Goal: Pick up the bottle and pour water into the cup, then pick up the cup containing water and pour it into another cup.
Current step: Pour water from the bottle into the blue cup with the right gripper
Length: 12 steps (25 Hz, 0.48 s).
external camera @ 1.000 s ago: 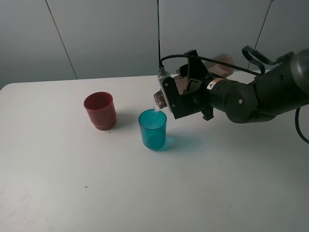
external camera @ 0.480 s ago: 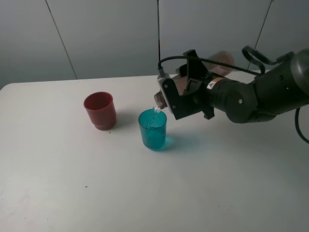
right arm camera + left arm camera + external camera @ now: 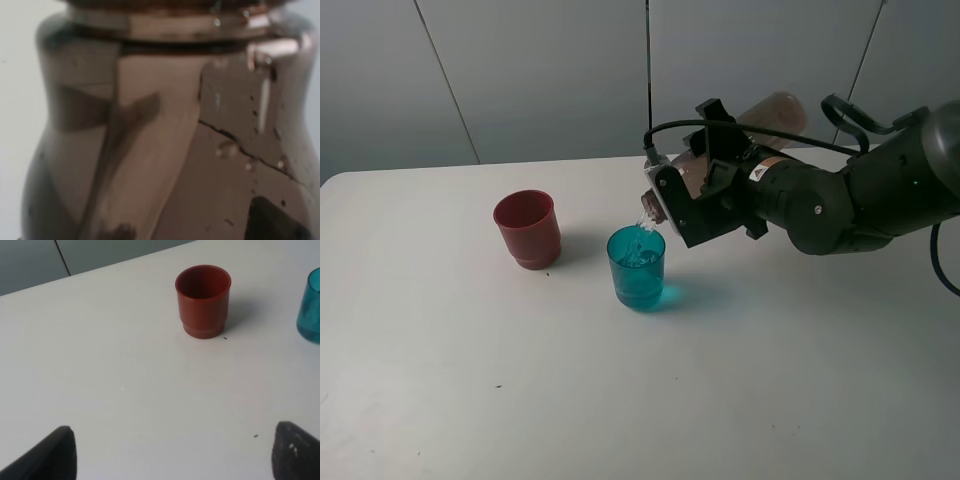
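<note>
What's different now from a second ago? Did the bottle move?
The bottle tipped steeper, its bottom end lifting higher, and more water ran into the teal cup, so it looks fuller. The right end effector kept hold of the bottle. The teal cup and the red cup stayed put.

Bottle (image 3: 772,108) over cup (image 3: 637,266), other cup (image 3: 528,229) to its left, on table (image 3: 620,400)

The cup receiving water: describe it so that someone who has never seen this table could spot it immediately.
On the white table two cups stand apart near the middle. The one meant sits under the mouth of the tilted brownish bottle, to the right in the high view. It is the see-through teal cup; its neighbour is a solid red cup.
</note>
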Each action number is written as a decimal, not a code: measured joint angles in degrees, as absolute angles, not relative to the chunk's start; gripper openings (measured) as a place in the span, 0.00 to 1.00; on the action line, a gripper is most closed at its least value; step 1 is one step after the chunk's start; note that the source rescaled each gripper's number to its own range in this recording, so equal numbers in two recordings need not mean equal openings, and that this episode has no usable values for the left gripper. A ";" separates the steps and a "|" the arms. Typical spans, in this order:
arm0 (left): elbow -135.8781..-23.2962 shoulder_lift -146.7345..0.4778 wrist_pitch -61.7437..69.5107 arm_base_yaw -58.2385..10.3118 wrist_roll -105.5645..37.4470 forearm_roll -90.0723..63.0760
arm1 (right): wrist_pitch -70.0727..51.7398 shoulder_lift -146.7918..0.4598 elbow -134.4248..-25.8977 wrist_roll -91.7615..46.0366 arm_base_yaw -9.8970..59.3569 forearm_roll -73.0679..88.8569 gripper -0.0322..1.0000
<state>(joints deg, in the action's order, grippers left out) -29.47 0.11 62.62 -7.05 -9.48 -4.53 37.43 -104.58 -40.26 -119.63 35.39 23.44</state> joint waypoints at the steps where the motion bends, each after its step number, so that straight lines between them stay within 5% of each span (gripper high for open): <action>1: -29.47 0.11 62.62 -7.05 -9.48 -4.53 | 37.43 -104.58 -40.26 -119.63 35.39 23.28 0.03; 12: -29.47 0.11 62.62 -7.05 -9.25 -4.53 | 37.79 -104.58 -40.29 -119.63 35.39 21.81 0.03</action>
<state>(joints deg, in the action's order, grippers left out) -29.47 0.11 62.62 -7.05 -9.25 -4.53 37.79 -104.58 -40.29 -119.63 35.39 21.81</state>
